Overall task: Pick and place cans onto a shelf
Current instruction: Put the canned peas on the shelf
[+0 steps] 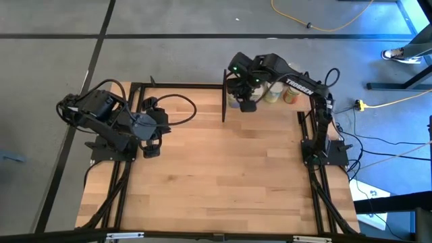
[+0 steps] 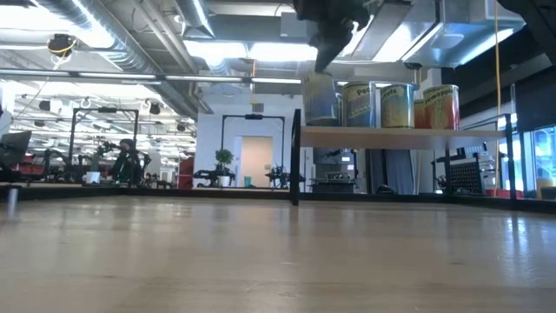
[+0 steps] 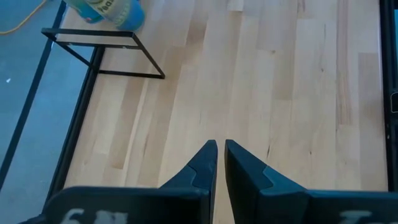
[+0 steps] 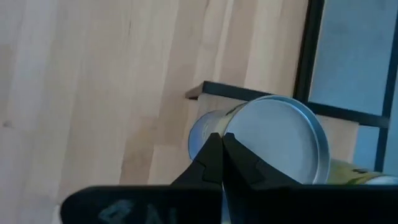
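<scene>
Fingers of the right gripper (image 4: pixel 221 155) are pressed together above the cans (image 2: pixel 382 104) on the shelf (image 2: pixel 400 136), apparently after releasing one; the left gripper (image 3: pixel 219 163), closed, waits over the bench (image 1: pixel 223 169).

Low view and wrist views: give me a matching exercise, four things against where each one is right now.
Things:
1. left gripper
2. right gripper
3. orange-labelled can
4. blue-labelled can

Places:
a. shut, just above the silvery top of a can on the shelf
b. on the shelf, at the end of the row, under a gripper
c. shut, over the tabletop, away from the shelf
d. on the shelf, at the end of the row far from both grippers

Pairs: 1-c, 2-a, 3-d, 4-b
</scene>
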Action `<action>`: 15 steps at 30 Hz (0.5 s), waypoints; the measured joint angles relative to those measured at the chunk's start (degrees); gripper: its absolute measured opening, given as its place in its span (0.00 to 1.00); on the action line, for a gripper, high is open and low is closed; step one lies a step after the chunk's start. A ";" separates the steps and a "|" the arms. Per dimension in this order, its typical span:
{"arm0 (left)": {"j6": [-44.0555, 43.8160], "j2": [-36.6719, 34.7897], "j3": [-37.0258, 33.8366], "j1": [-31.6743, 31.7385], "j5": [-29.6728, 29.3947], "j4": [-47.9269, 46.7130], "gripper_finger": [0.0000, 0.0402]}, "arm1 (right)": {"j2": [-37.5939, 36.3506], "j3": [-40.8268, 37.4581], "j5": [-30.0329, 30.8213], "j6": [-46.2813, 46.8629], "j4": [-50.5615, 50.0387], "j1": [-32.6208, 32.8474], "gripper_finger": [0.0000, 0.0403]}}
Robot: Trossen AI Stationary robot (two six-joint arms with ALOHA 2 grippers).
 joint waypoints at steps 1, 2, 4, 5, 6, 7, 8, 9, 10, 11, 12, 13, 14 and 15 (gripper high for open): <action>-0.06 0.00 0.00 0.01 -0.01 0.00 0.06 | -0.01 -0.78 -0.01 -0.13 0.39 -0.18 0.00; -0.13 0.00 0.00 0.02 0.00 0.01 0.06 | -0.06 -1.63 -0.01 -0.48 1.16 -0.27 0.00; -0.13 0.00 0.00 0.00 0.00 0.00 0.06 | -0.06 -2.89 0.01 -1.43 1.40 -0.43 0.00; -0.13 0.00 0.00 0.01 0.00 0.00 0.06 | -0.06 -3.21 -0.01 -1.48 1.52 -0.54 0.00; -0.13 0.00 0.00 0.02 0.00 0.00 0.06 | -0.10 -3.47 -0.02 -1.49 1.59 -0.60 0.00; -0.13 0.00 0.00 0.01 0.00 0.00 0.06 | -0.19 -3.77 -0.01 -1.51 1.62 -0.64 0.00; -0.12 0.00 0.00 0.01 0.00 0.00 0.06 | -0.28 -4.07 -0.01 -1.49 1.91 -0.64 0.01; -0.11 0.00 0.00 0.00 0.00 0.00 0.06 | -0.28 -4.17 -0.03 -1.43 2.01 -0.64 0.01; -0.12 0.00 0.00 0.02 0.00 0.00 0.06 | -0.28 -4.18 -0.01 -1.23 2.03 -0.64 0.02; -0.12 0.00 0.00 0.00 0.00 0.00 0.06 | -0.28 -4.20 -0.01 -1.03 2.03 -0.64 0.03; -0.11 0.00 0.00 0.02 0.00 0.00 0.06 | -0.28 -4.20 -0.01 -0.90 2.01 -0.64 0.03; -0.12 0.00 0.00 0.01 0.00 0.00 0.06 | -0.28 -4.21 0.02 -0.86 2.01 -0.64 0.03; -0.11 0.00 0.00 0.02 0.00 0.00 0.06 | -0.28 -4.21 0.02 -1.08 2.00 -0.64 0.04; -0.11 0.00 0.00 0.02 0.00 0.00 0.06 | -0.27 -4.13 0.02 -1.18 1.90 -0.64 0.04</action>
